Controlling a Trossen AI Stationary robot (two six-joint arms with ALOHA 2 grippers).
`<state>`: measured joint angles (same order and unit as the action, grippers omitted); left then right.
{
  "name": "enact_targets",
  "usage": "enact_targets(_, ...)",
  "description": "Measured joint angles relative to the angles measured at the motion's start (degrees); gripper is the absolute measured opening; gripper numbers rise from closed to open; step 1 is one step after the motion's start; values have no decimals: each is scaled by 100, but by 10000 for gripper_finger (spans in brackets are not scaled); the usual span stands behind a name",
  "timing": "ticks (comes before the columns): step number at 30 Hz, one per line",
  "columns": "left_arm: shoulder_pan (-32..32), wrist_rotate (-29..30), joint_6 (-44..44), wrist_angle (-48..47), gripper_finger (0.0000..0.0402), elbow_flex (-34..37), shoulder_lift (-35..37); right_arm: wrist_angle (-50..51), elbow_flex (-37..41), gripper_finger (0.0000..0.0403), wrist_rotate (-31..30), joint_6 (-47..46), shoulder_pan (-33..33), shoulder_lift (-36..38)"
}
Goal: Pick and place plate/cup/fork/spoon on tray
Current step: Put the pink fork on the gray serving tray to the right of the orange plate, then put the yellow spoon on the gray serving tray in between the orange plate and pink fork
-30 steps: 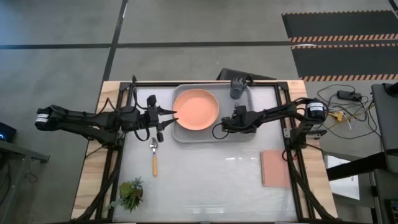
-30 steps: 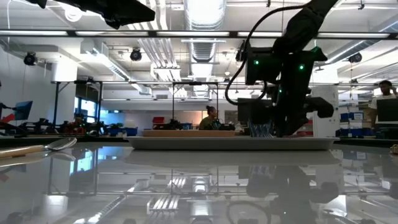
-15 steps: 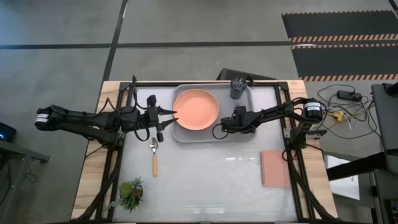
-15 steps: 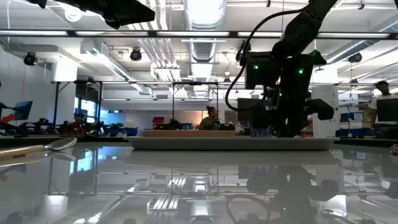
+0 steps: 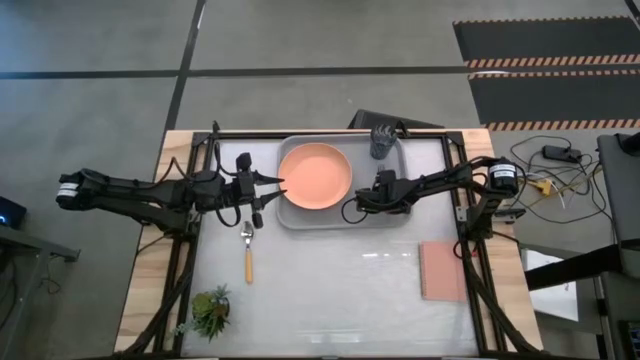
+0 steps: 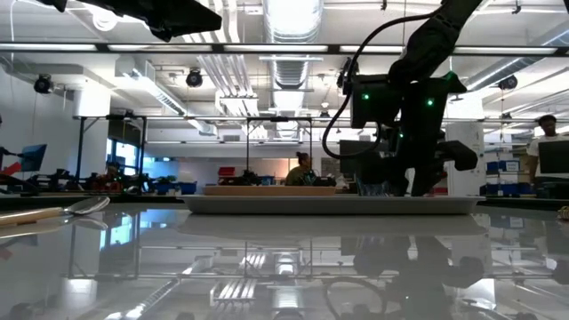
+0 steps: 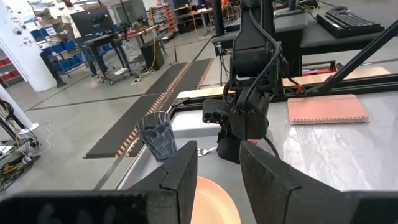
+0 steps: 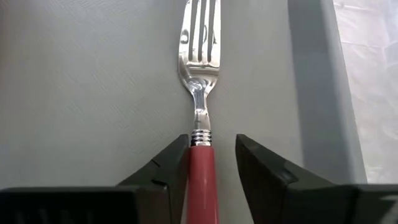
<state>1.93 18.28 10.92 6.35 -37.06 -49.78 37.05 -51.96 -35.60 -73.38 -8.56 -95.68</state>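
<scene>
Even, bright overhead light fills the room; ceiling strip lights (image 6: 293,20) mirror as glare on the glossy table (image 6: 267,267). The fork (image 8: 200,74) is sharp, casting hardly any shadow

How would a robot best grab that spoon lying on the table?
Across the orange handle, from straight above. The spoon lies flat and apart from the tray, its handle long and straight, while the metal bowl is rounded and likely slippery.

Shiny metal fork (image 8: 200,68) tines, matt grey plastic tray (image 8: 93,93), glossy tabletop (image 6: 284,267).
</scene>
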Motion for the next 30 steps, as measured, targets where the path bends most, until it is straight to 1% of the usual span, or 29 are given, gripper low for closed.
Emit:
enact_targets(5, -2, 0, 0, 0, 105, 0, 0, 21, 0, 124, 2, 148, 0, 1)
enact_targets(20, -1, 0, -2, 1, 105, 2, 0, 33, 0, 130, 107, 149, 0, 91)
enact_targets(26, -2, 0, -2, 0, 105, 9, 0, 34, 0, 130, 104, 357, 38, 460)
enact_targets(30, -2, 0, -2, 2, 105, 9, 0, -11, 0, 127, 0, 394, 292, 843)
